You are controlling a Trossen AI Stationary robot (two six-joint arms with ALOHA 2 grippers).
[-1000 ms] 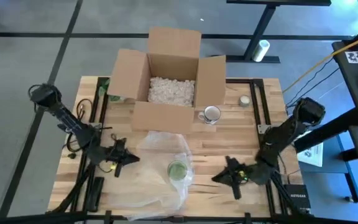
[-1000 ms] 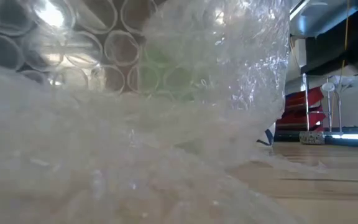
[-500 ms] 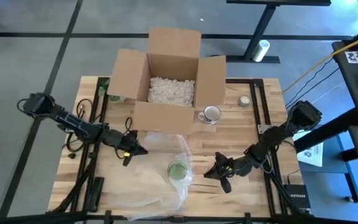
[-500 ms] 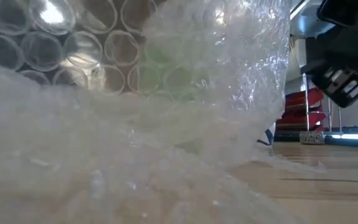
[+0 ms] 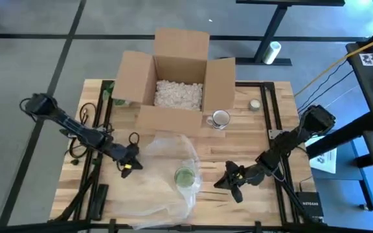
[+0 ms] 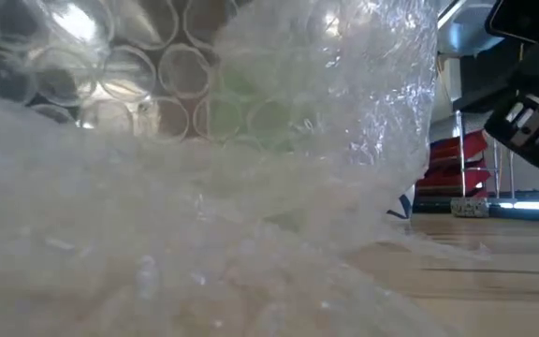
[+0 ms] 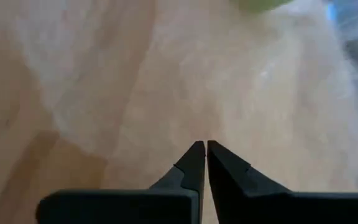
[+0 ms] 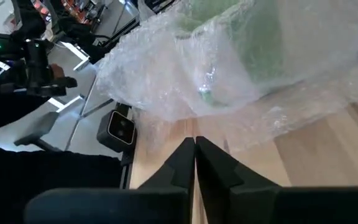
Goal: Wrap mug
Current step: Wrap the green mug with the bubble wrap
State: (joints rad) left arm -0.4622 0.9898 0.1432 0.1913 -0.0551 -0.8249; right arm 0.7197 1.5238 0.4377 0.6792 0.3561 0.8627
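Left gripper pulled back w/ fingers closed, empty, by bubble wrap edge; right gripper closed, empty, near green mug.

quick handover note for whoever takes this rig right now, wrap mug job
Left pincer: shut, empty, at the left edge of the bubble wrap.
Right pincer: shut, empty, just right of the wrap.
Green mug sits on the wrap, loosely covered. A second, silver mug stands by the cardboard box of packing peanuts.
Done: mug placed on the wrap.
Left: grip the wrap edges and fold them tight around the mug.
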